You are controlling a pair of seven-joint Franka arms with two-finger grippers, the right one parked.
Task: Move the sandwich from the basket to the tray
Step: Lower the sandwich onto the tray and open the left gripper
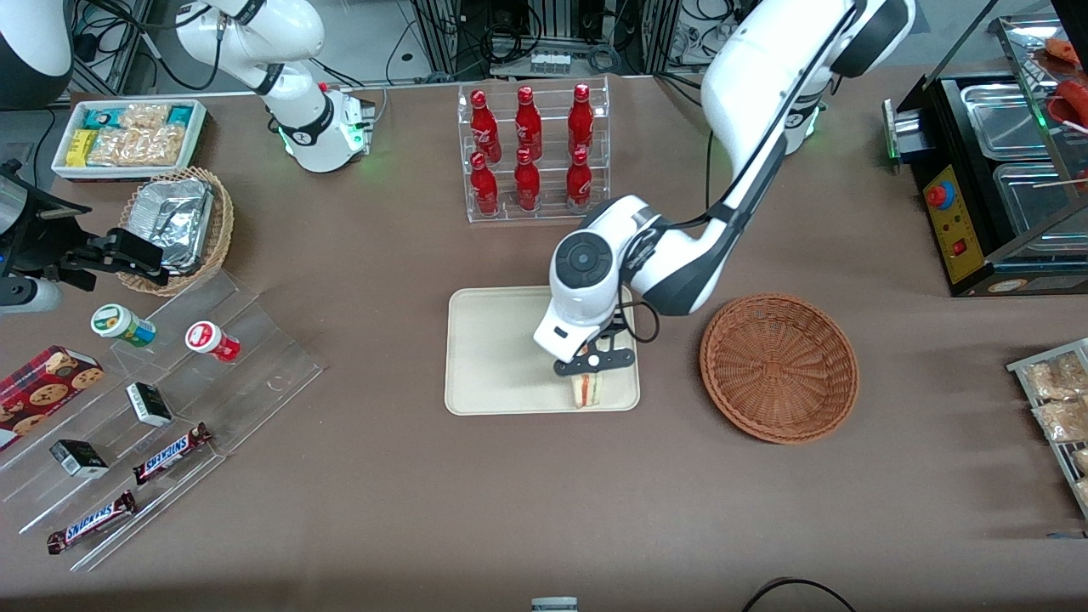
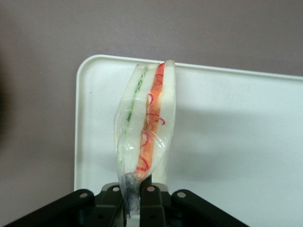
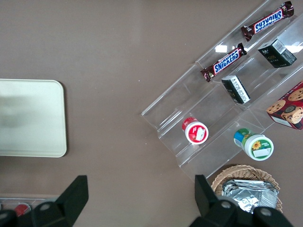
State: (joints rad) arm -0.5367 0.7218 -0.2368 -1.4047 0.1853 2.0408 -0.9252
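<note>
Front view, L to R: I see snack steps (image 1: 161, 408), tray (image 1: 493, 357), bottle rack (image 1: 534, 153) farther from camera, then basket (image 1: 778, 367) beside tray. My gripper (image 1: 595, 364) over tray's near corner, clenched on wrapped sandwich (image 1: 586, 389); wrist housing hides part of tray.

My black two-finger gripper (image 1: 595, 361) covered the top of the plastic-wrapped triangular sandwich (image 1: 586, 390); my arm hid part of the cream rectangular tray (image 1: 493, 357).
</note>
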